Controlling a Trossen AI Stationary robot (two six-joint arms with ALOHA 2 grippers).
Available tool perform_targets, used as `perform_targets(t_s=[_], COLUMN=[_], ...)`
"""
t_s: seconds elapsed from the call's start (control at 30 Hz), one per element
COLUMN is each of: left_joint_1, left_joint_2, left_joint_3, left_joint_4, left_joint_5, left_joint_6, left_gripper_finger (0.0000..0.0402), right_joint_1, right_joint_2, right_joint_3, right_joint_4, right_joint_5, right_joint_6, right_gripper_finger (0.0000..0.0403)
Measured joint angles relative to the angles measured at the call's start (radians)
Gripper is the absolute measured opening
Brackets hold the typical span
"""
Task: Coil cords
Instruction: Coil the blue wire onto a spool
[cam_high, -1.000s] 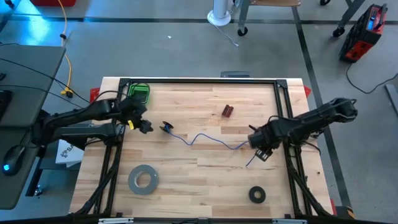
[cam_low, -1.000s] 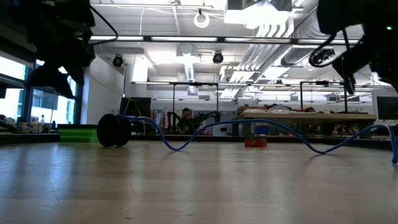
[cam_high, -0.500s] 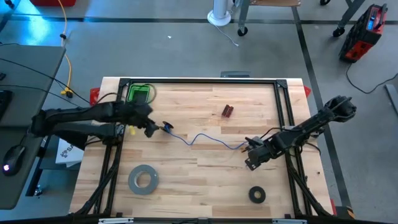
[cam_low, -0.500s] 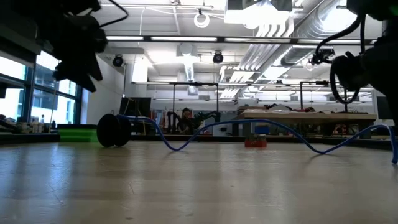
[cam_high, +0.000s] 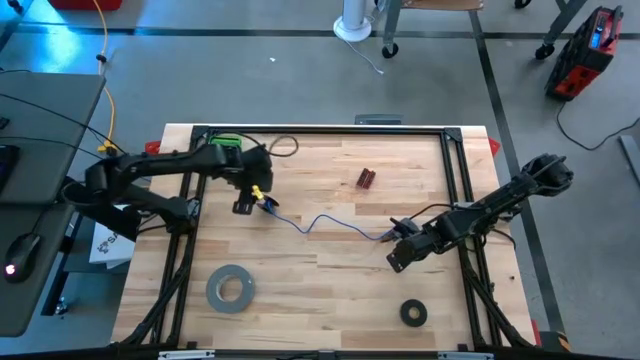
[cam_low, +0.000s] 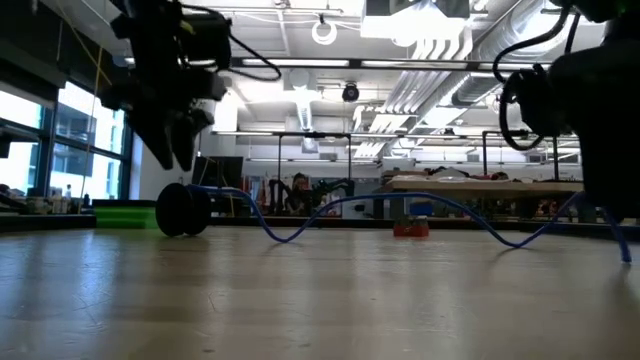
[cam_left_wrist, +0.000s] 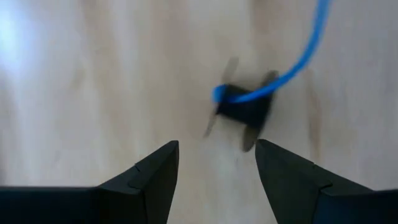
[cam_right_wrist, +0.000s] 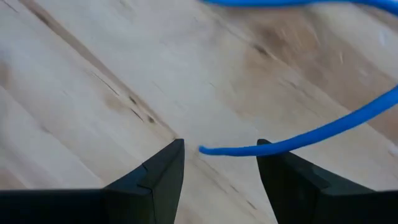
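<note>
A: Left wrist view: the left fingers (cam_left_wrist: 216, 168) stand released just short of the black spool at the end (cam_left_wrist: 244, 111) of the blue cable (cam_high: 330, 224).

B: And the right fingers (cam_right_wrist: 221, 163) are released too, straddling the cable's other tip near the tabletop (cam_high: 330, 280).

A: I'd lower squarely, then close on the spool itself, not the thin cord.

B: Room looks fine: bare wood around the cable, the grey tape roll (cam_high: 229, 288) and black tape ring (cam_high: 413, 313) well apart, frame rails farther out.
</note>
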Motion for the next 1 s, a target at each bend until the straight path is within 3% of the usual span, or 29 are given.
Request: perform_targets(t_s=[0.1, 0.23, 0.47, 1.0], left_joint_1=[-0.007, -0.01, 0.02, 0.016], left_joint_2=[0.054, 0.078, 0.076, 0.127], left_joint_3=[-0.005, 0.015, 0.019, 0.019], left_joint_4=[0.002, 0.075, 0.091, 0.069], left_joint_5=[-0.05, -0.144, 0.003, -0.007], left_joint_6=[0.094, 0.094, 0.155, 0.197], left_gripper_finger=[0.0209, 0.0209, 0.0209, 0.0209], right_joint_1=[0.0, 0.0, 0.0, 0.0], right_joint_2=[0.0, 0.0, 0.0, 0.0], right_joint_3=[0.0, 0.0, 0.0, 0.0], right_joint_4=[0.029, 0.07, 0.087, 0.086], right_joint_5=[0.037, 0.069, 0.069, 0.094], right_joint_6=[0.01, 0.035, 0.034, 0.034], right_gripper_finger=[0.0194, 0.0194, 0.0194, 0.0194])
